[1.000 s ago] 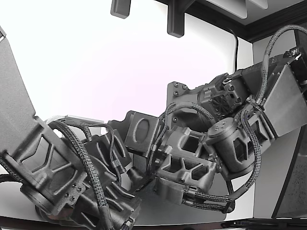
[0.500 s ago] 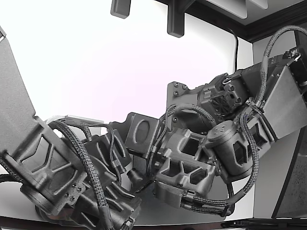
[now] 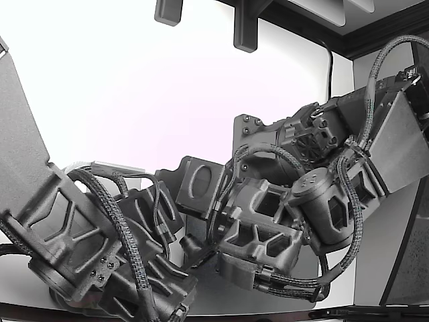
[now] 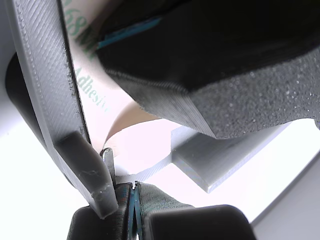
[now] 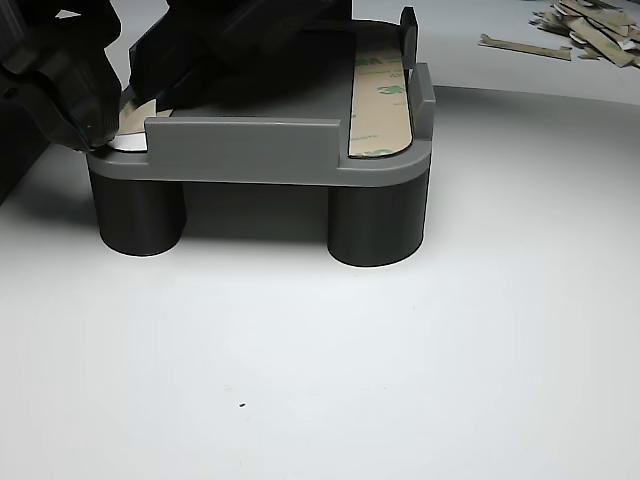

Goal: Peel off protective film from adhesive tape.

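Only on the other view, peeled film scraps (image 5: 590,25) top right.

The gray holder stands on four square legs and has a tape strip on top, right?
Not quite. The legs are round, like short dark cylinders, and the other view shows only two of them. The rest holds: the gray holder carries a tape strip on top.

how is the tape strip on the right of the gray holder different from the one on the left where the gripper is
In the other view, the right strip lies flat and untouched with its printed film fully on; the left strip has its film corner lifted, with the gripper at that corner. The right one is fully visible; the left is mostly hidden by the arm. Both sit in the gray holder.
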Tool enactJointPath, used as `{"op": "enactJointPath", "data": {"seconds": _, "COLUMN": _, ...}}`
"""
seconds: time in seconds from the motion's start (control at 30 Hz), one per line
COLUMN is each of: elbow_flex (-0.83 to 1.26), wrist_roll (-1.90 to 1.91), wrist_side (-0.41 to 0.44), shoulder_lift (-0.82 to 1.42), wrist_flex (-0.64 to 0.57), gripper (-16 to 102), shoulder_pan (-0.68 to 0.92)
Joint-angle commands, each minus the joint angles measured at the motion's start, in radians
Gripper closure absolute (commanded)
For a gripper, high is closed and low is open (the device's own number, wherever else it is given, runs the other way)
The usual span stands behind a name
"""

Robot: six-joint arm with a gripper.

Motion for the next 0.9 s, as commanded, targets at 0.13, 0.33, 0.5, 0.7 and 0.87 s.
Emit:
{"op": "enactJointPath", "data": {"seconds": 0.13, "elbow_flex": -0.006, "wrist_roll": -0.006, "wrist_side": 0.002, "shoulder_lift": 0.018, "wrist_flex": -0.008, "gripper": 97, "shoulder_pan": -0.008}}
{"op": "enactJointPath", "data": {"seconds": 0.33, "elbow_flex": 0.011, "wrist_roll": -0.018, "wrist_side": 0.015, "shoulder_lift": 0.018, "wrist_flex": -0.052, "gripper": 97, "shoulder_pan": -0.014}}
{"op": "enactJointPath", "data": {"seconds": 0.5, "elbow_flex": -0.008, "wrist_roll": -0.028, "wrist_side": 0.023, "shoulder_lift": 0.018, "wrist_flex": -0.041, "gripper": 97, "shoulder_pan": -0.015}}
{"op": "enactJointPath", "data": {"seconds": 0.7, "elbow_flex": -0.081, "wrist_roll": -0.026, "wrist_side": 0.023, "shoulder_lift": 0.011, "wrist_flex": 0.046, "gripper": 97, "shoulder_pan": -0.015}}
{"op": "enactJointPath", "data": {"seconds": 0.87, "elbow_flex": -0.156, "wrist_roll": -0.015, "wrist_side": 0.028, "shoulder_lift": 0.028, "wrist_flex": 0.153, "gripper": 97, "shoulder_pan": -0.012}}
